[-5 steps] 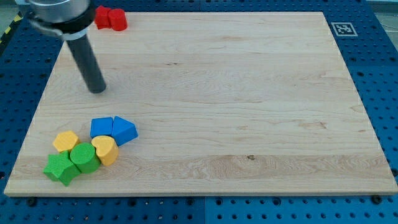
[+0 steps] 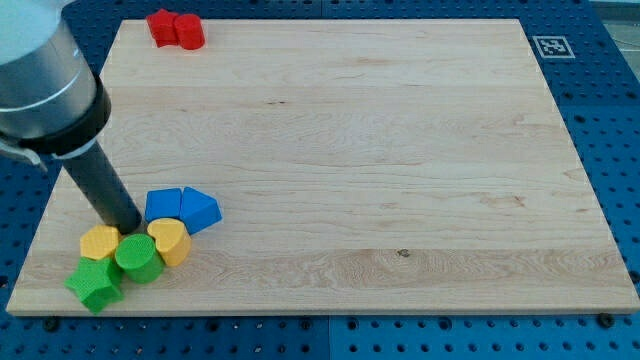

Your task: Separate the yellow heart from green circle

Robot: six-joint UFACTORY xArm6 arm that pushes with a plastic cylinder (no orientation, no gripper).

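Note:
The yellow heart (image 2: 170,241) lies at the board's lower left, touching the green circle (image 2: 138,258) on its left. My tip (image 2: 127,226) rests just above the green circle, between a second yellow block (image 2: 99,242) on the left and the yellow heart on the right. A green star-shaped block (image 2: 95,285) sits at the lower left of the green circle, touching it.
Two blue blocks (image 2: 163,204) (image 2: 200,209) sit side by side just above the yellow heart. Two red blocks (image 2: 176,28) sit at the board's top left edge. A printed marker (image 2: 551,46) is at the top right corner.
My tip has moved down the view from the upper left into the cluster. The green star and left yellow block have shifted slightly down and left.

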